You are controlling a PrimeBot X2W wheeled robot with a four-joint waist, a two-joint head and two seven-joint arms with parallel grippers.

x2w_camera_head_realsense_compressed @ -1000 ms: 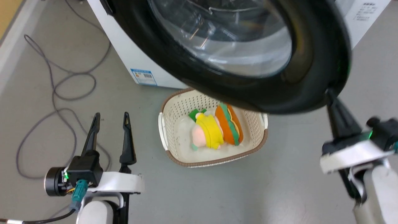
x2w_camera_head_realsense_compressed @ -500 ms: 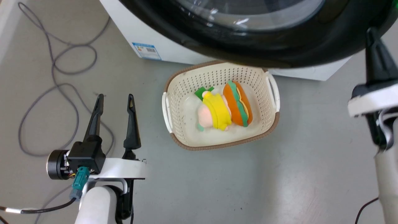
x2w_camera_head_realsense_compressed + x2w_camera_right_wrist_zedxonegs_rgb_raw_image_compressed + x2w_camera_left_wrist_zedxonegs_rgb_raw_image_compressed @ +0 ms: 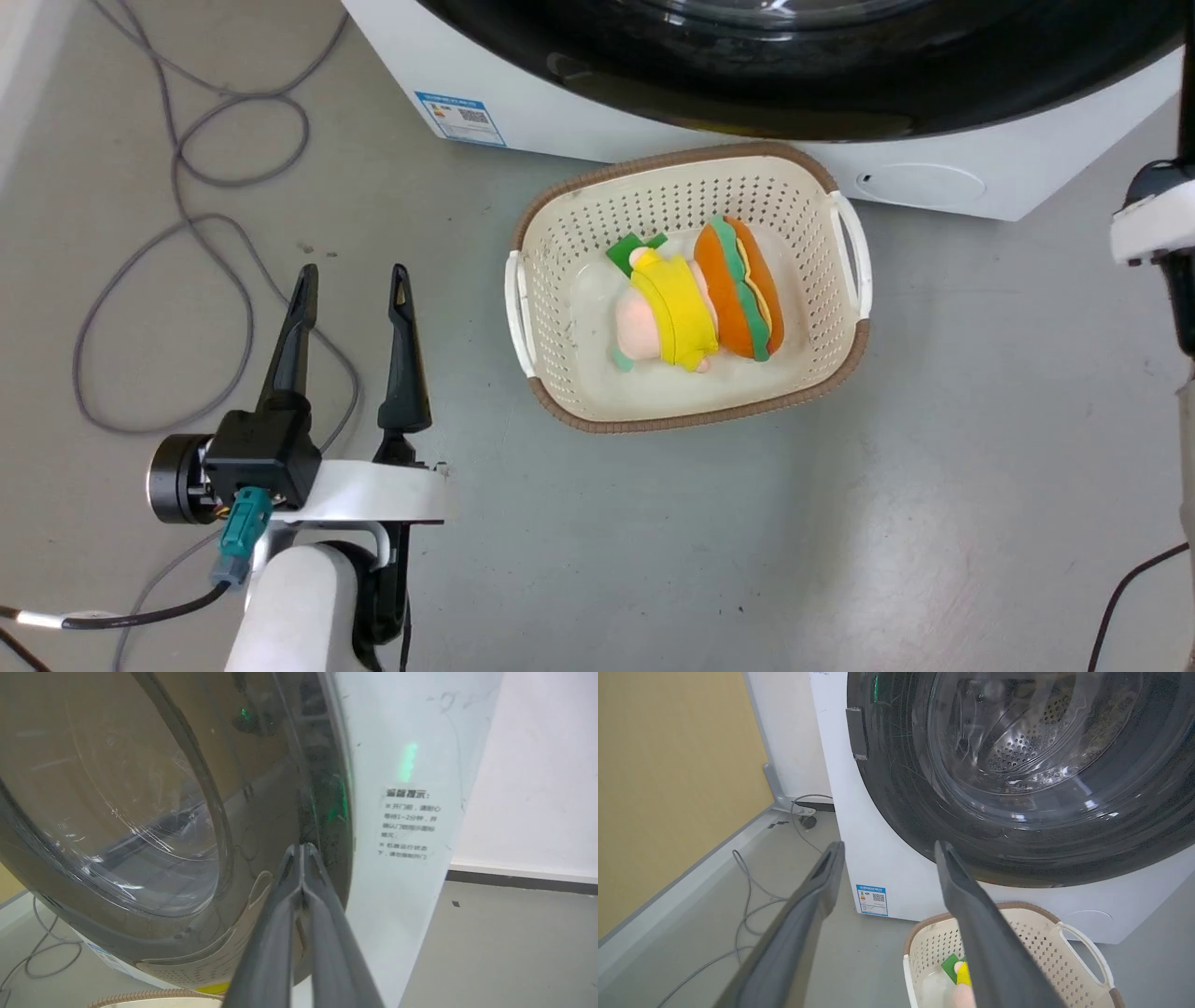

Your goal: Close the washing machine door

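Washing machine door [image 3: 901, 788] is lying flat against the front of the washing machine [image 3: 878, 868], at the far side of the floor [image 3: 747, 560]. Right end effector [image 3: 301, 849] is clenched and empty, its tips pointing at the door's black rim; contact unclear. Left end effector [image 3: 353, 275] is released, hovering over the near-left floor. Cream basket [image 3: 579, 243] with plush toys [image 3: 672, 308] is sitting just before the machine.

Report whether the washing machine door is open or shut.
Shut, or nearly: the washing machine door lies flat against the white washing machine, no gap visible. Latched: cannot tell.
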